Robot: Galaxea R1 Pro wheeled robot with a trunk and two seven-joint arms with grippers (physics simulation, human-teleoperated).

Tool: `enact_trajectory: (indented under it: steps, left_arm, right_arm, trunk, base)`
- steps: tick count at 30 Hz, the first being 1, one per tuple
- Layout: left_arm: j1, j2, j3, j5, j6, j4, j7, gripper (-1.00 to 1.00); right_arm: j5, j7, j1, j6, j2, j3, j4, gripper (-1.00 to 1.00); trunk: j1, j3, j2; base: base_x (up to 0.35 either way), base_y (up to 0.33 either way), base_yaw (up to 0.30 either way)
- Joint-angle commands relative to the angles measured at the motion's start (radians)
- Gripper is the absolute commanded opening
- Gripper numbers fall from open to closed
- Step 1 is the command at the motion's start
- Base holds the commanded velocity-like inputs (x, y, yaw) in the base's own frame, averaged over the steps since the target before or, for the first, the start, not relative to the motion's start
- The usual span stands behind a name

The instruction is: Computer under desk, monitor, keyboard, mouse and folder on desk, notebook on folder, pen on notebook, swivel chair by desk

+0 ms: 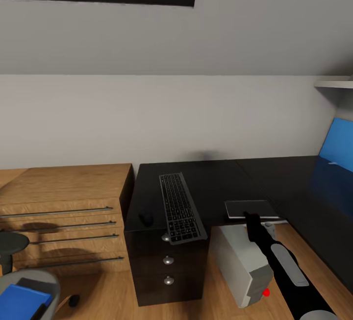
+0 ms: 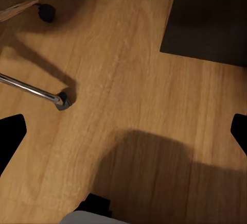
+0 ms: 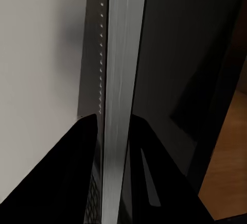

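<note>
The dark grey notebook (image 1: 249, 208) lies flat at the black desk's (image 1: 215, 178) front edge. My right gripper (image 1: 252, 218) is shut on its near pale edge; in the right wrist view the fingers (image 3: 82, 167) pinch the thin notebook (image 3: 116, 80) between them. The keyboard (image 1: 179, 207) lies on the desk's left part, with the mouse (image 1: 145, 219) just left of it. Below the desk stands the computer (image 1: 242, 266). The blue folder (image 1: 22, 301) rests on the swivel chair (image 1: 41, 281) at bottom left. My left gripper (image 2: 123, 134) hangs open over the floor by the chair's base (image 2: 31, 91).
A light wooden chest of drawers (image 1: 63, 212) stands left of the desk. A black drawer unit (image 1: 166, 266) sits under the desk's left end. The blue back panel (image 1: 338, 143) rises at the right. Wooden floor (image 2: 134, 80) spreads around the chair's casters (image 2: 63, 100).
</note>
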State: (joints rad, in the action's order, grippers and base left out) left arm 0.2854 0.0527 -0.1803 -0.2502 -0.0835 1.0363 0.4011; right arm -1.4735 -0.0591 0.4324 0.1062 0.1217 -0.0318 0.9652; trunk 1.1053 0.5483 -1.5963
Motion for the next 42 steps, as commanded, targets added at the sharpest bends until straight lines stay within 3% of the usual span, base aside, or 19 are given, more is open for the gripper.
enact_trajectory:
  steps: [1, 2, 3, 9, 12, 32, 42]
  left_arm:
    - [0.0, -0.001, -0.003, -0.011, -0.006, 0.001, 0.005, 1.0]
    - [0.0, -0.001, -0.002, -0.011, -0.006, 0.001, 0.005, 1.0]
    - [0.0, -0.001, -0.002, -0.011, -0.006, 0.001, 0.005, 1.0]
    - [0.0, 0.0, -0.003, -0.011, -0.006, 0.005, 0.004, 1.0]
    - [0.0, 0.003, -0.004, -0.011, -0.006, 0.006, 0.005, 1.0]
    - [0.0, 0.004, -0.004, -0.011, -0.006, 0.007, 0.007, 1.0]
    - [0.0, 0.003, -0.004, -0.011, -0.006, 0.007, 0.006, 1.0]
  right_arm:
    - [-0.007, -0.005, 0.0, 0.006, 0.0, 0.009, 0.0, -1.0]
    - [-0.008, -0.005, 0.0, 0.007, 0.0, 0.016, -0.001, -1.0]
    - [-0.008, -0.005, 0.0, 0.024, 0.002, 0.053, -0.003, -1.0]
    - [-0.007, -0.004, 0.0, 0.087, 0.005, 0.073, -0.003, -1.0]
    - [-0.006, -0.003, 0.0, 0.116, 0.007, 0.074, -0.003, -1.0]
    - [-0.004, -0.001, 0.0, 0.119, 0.007, 0.073, -0.002, -1.0]
    - [-0.005, 0.029, 0.001, 0.127, 0.009, 0.074, -0.002, -1.0]
  trunk:
    - [0.0, 0.001, 0.0]
    - [0.0, 0.001, 0.0]
    - [0.0, 0.001, 0.0]
    - [0.0, 0.001, 0.0]
    - [0.0, 0.001, 0.0]
    - [0.077, 0.063, -0.14]
    - [0.077, 0.063, -0.14]
  base:
    - [0.032, 0.005, 0.0]
    - [0.026, 0.004, 0.0]
    - [0.008, 0.001, 0.0]
    - [0.004, 0.001, 0.0]
    - [0.0, 0.0, 0.0]
    - [0.0, 0.0, 0.0]
    - [0.0, 0.0, 0.0]
